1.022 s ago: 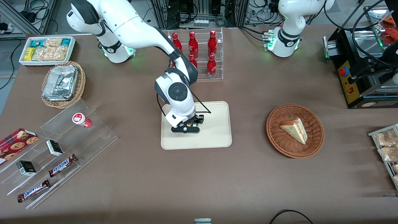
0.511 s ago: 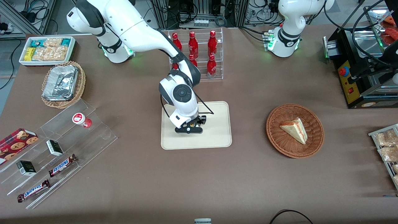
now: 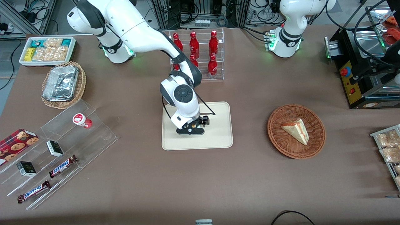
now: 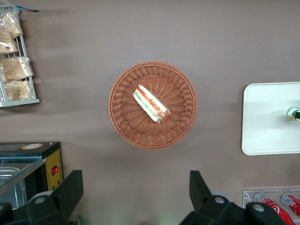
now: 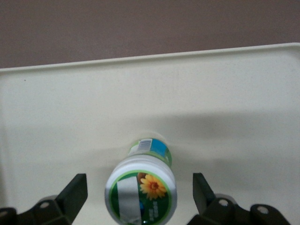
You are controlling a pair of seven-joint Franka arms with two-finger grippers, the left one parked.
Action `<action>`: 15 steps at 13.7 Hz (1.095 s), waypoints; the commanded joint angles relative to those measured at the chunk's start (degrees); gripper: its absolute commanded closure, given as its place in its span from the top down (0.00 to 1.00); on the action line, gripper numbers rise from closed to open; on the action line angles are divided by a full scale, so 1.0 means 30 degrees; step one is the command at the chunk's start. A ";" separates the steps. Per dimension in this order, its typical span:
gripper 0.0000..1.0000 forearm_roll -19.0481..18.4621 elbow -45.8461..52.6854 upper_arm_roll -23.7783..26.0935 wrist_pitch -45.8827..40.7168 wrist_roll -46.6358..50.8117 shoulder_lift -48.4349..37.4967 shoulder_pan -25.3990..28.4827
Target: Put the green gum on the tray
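The green gum [image 5: 141, 190], a small white bottle with a green-and-white flower lid, stands upright on the beige tray [image 5: 140, 93]. My gripper [image 5: 139, 188] is open around it, and there is a clear gap between the bottle and each finger [image 5: 77, 190]. In the front view the gripper [image 3: 190, 128] hangs low over the middle of the tray [image 3: 218, 137] and hides the bottle. The parked arm's wrist view shows the tray [image 4: 267, 122] with the bottle [image 4: 294, 112] at the frame's edge.
A red-lidded bottle [image 3: 82, 120] sits on a clear acrylic stand [image 3: 59, 150] with candy bars, toward the working arm's end. A wicker basket [image 3: 296, 131] holding a sandwich lies toward the parked arm's end. A rack of red bottles [image 3: 200, 56] stands farther from the camera than the tray.
The wrist and gripper have shifted slightly toward the parked arm's end over the tray, then almost stopped. Nothing else has moved.
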 commanded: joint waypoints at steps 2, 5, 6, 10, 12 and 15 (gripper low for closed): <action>1.00 -0.0816 0.0603 -0.0162 0.0036 -0.0074 0.0171 0.0160; 1.00 -0.0965 0.0457 -0.0191 -0.0663 -0.0452 -0.0501 0.0161; 1.00 -0.0965 0.0456 -0.0192 -0.1451 -0.1122 -0.0853 0.0073; 1.00 -0.0965 0.0368 -0.0367 -0.5896 -0.3815 -0.3544 -0.0482; 1.00 -0.0965 0.0368 -0.0367 -0.8216 -0.5225 -0.4863 -0.1154; 1.00 -0.0965 0.0339 -0.0367 -1.0475 -0.6223 -0.6301 -0.1683</action>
